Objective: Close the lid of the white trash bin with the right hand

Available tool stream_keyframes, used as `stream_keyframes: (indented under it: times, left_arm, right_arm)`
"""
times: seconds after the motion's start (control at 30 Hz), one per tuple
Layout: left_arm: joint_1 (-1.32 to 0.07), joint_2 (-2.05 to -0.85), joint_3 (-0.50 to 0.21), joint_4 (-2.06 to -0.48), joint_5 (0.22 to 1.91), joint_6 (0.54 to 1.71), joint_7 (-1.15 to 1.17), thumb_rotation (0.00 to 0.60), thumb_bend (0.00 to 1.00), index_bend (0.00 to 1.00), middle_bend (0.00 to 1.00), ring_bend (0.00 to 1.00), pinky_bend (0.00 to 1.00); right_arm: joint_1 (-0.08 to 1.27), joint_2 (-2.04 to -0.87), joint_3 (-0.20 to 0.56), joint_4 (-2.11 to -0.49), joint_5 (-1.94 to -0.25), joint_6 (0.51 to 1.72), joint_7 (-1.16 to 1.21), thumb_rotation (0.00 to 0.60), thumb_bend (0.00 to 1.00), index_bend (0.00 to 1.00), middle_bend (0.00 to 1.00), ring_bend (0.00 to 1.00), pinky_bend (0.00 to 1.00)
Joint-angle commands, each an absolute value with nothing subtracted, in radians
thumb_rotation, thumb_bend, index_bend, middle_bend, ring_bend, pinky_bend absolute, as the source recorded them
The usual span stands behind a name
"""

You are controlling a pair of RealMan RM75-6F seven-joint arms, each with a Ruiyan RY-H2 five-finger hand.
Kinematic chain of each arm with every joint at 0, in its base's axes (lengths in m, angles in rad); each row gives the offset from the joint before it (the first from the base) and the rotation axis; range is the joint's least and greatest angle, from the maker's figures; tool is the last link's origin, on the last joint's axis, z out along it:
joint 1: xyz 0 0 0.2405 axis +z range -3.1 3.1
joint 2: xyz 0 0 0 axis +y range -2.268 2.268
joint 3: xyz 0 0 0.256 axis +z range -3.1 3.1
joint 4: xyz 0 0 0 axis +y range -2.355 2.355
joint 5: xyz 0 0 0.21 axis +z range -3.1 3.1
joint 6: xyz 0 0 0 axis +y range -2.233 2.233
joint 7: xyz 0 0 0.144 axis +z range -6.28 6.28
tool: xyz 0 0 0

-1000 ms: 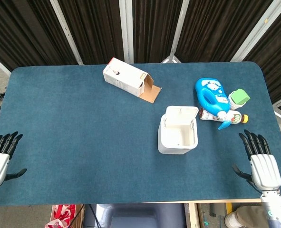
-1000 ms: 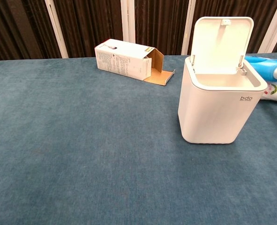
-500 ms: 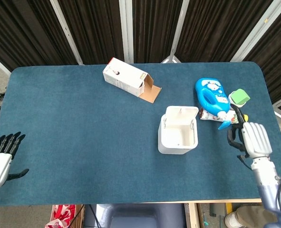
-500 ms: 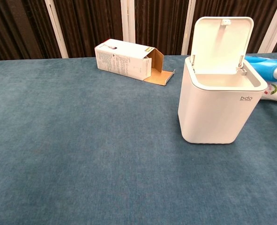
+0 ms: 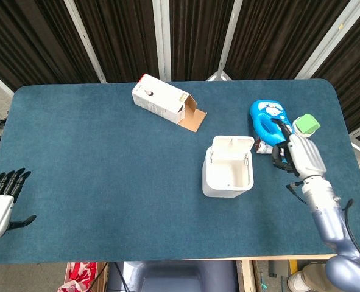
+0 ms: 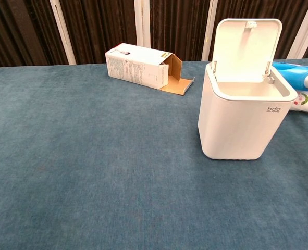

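The white trash bin (image 5: 228,176) (image 6: 242,122) stands right of the table's middle, its lid (image 5: 232,145) (image 6: 246,49) flipped up at the far side and the inside bare. My right hand (image 5: 298,155) hovers just right of the bin, over the bottles, with its fingers pointing left toward the bin and holding nothing. It is apart from the bin and lid. My left hand (image 5: 0,204) rests at the front left edge with its fingers spread, empty. Neither hand shows in the chest view.
An open cardboard box (image 5: 164,102) (image 6: 143,67) lies at the back, left of the bin. A blue bottle (image 5: 266,118) (image 6: 299,75), a green-capped jar (image 5: 306,125) and a small lying bottle (image 6: 307,101) crowd the space right of the bin.
My right hand has moved from the front right edge forward and left, ending beside the bin over the bottles. The left hand, bin and lid have stayed put.
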State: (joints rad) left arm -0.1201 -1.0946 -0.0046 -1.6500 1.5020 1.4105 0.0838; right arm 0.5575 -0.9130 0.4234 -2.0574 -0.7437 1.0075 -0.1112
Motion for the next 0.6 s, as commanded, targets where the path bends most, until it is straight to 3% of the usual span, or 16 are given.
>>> stream_keyframes:
  times: [0.03, 0.6]
  left_arm:
    - [-0.121, -1.094, -0.005, -1.649, 1.5, 1.407, 0.081, 0.6, 0.0, 0.0, 0.0, 0.0, 0.0]
    - [-0.122, -1.089, -0.006, -1.643, 1.497, 1.406, 0.062, 0.6, 0.0, 0.0, 0.0, 0.0, 0.0]
  right_arm:
    - [0.599, -0.926, 0.421, -2.07, -0.698, 1.001, -0.146, 0.6, 0.73, 0.2, 0.8, 0.85, 0.78]
    - [0.713, -0.985, 0.358, -2.115, -0.549, 1.05, -0.263, 0.6, 0.74, 0.24, 0.8, 0.85, 0.78]
